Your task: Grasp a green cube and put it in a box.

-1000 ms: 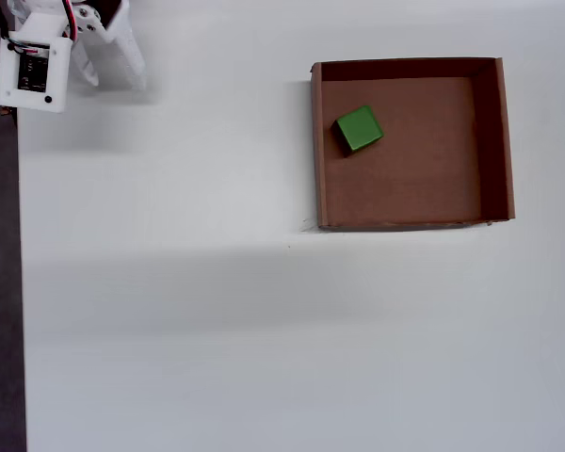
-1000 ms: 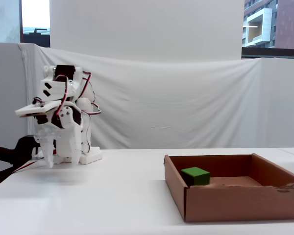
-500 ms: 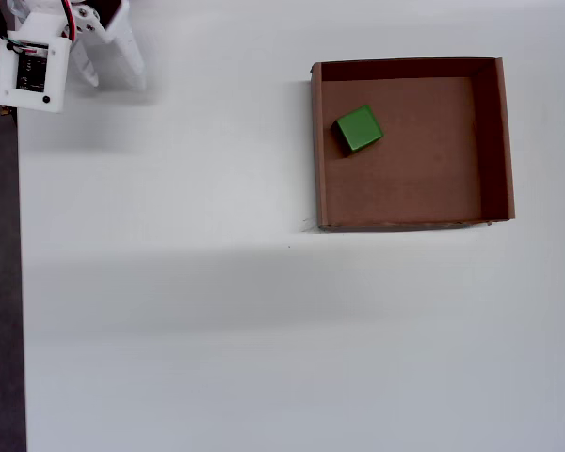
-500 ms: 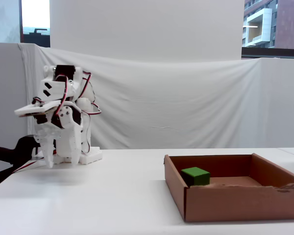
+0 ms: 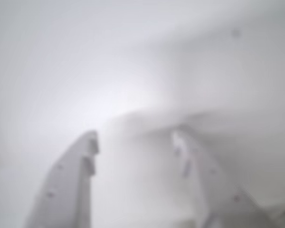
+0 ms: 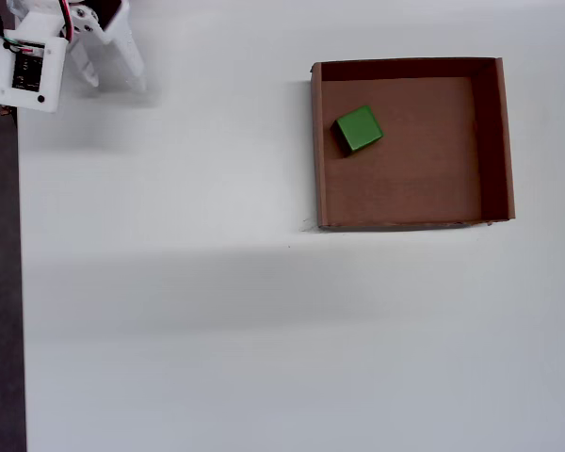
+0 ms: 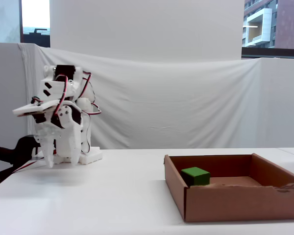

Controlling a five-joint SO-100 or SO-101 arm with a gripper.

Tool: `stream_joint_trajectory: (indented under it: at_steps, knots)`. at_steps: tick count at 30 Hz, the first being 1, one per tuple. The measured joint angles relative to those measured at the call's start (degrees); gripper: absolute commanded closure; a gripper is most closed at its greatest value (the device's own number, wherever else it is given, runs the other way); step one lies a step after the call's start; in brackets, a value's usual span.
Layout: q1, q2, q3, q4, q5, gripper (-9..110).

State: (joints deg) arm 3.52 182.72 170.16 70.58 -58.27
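Overhead view confirms your green cube (image 6: 359, 129) rests inside the box (image 6: 491, 141), near its left wall, while your gripper (image 6: 108, 71), fingers parted and empty, sits folded at the desk's far-left corner; nothing appears outstanding.

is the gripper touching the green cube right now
Apart. The overhead view shows the gripper at the table's far left corner, with bare table between it and the green cube, which lies inside the box.
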Motion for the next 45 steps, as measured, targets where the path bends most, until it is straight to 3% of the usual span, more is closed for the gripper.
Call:
stream_joint_trajectory:
  at_steps: [45]
  knots:
    - [0.0, 0.0, 0.0, 0.0, 1.3, 79]
